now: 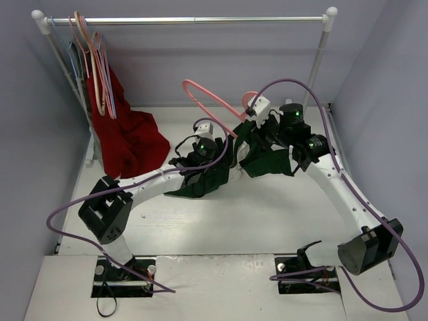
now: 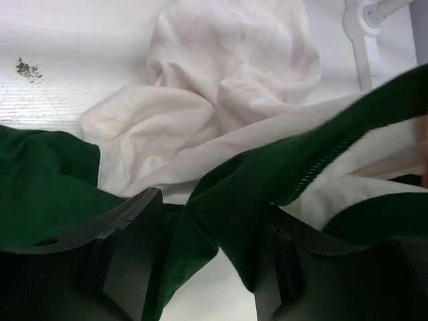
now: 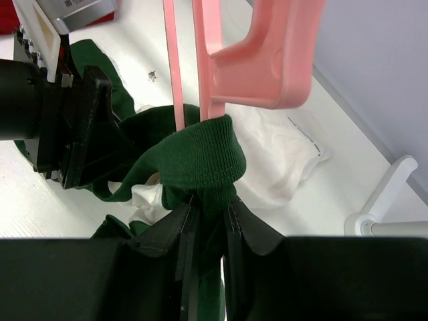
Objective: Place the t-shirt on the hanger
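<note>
- Top external view: one t-shirt hangs bunched between the two arms. One pink hanger rises tilted out of it.
- One rail at the back carries one red garment and a cluster of spare hangers, too overlapped to count.
- Left claw: fingers stand apart, with a green fold running between them, not pinched.
- Right claw: fingers closed tight on the t-shirt's green ribbed edge, just below the pink hanger's thin bars.
- Hard to see: the arms cover most of the white cloth from above. The hanger's lower frame is buried in fabric, and I cannot tell whether the right claw also grips it.
</note>
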Robot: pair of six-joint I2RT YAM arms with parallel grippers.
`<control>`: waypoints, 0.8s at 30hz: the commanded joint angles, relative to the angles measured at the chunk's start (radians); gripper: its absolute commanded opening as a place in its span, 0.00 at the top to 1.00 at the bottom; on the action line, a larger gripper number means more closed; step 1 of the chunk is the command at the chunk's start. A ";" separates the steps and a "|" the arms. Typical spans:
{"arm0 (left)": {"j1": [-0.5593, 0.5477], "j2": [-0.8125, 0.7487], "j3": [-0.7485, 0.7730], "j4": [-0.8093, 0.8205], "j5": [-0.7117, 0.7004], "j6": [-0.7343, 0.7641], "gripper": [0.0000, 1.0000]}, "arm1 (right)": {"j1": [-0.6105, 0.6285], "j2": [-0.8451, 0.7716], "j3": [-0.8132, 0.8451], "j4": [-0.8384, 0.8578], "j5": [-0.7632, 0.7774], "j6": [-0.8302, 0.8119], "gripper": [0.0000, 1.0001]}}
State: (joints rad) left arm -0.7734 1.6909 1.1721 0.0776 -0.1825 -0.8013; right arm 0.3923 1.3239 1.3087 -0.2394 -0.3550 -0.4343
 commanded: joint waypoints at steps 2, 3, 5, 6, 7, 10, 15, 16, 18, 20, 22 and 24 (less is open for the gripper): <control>-0.001 -0.034 -0.003 0.031 -0.058 -0.009 0.49 | -0.007 -0.060 0.018 0.083 0.013 -0.009 1.00; 0.009 -0.040 -0.003 0.022 -0.069 -0.003 0.50 | -0.007 -0.061 0.018 0.077 0.016 -0.011 1.00; 0.032 -0.069 -0.003 0.001 -0.080 0.007 0.51 | -0.007 -0.068 0.017 0.060 0.027 -0.020 1.00; 0.063 -0.083 0.000 -0.007 -0.086 0.026 0.52 | -0.009 -0.071 0.017 0.054 0.040 -0.023 1.00; 0.080 -0.108 0.007 -0.015 -0.086 0.039 0.53 | -0.007 -0.078 0.015 0.040 0.050 -0.033 1.00; 0.178 -0.152 0.056 -0.076 -0.054 0.070 0.54 | -0.007 -0.092 0.018 0.023 0.073 -0.058 1.00; 0.305 -0.168 0.210 -0.248 0.018 0.181 0.54 | -0.007 -0.100 0.055 0.000 0.082 -0.084 1.00; 0.324 -0.165 0.242 -0.268 0.028 0.204 0.54 | -0.007 -0.100 0.055 -0.012 0.065 -0.084 1.00; 0.338 -0.157 0.334 -0.321 0.037 0.266 0.54 | -0.009 -0.103 0.072 -0.021 0.048 -0.099 1.00; 0.358 -0.134 0.435 -0.386 0.051 0.313 0.54 | -0.007 -0.106 0.075 -0.032 0.030 -0.118 1.00; 0.387 -0.102 0.507 -0.461 0.067 0.329 0.54 | -0.009 -0.101 0.077 -0.050 0.027 -0.126 1.00; 0.405 -0.080 0.616 -0.508 0.077 0.346 0.54 | -0.006 -0.100 0.078 -0.069 0.027 -0.139 1.00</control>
State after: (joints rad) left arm -0.4187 1.6073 1.6386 -0.3416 -0.0998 -0.5331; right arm 0.3923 1.2636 1.3331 -0.3195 -0.3412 -0.5331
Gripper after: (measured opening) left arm 0.461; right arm 0.166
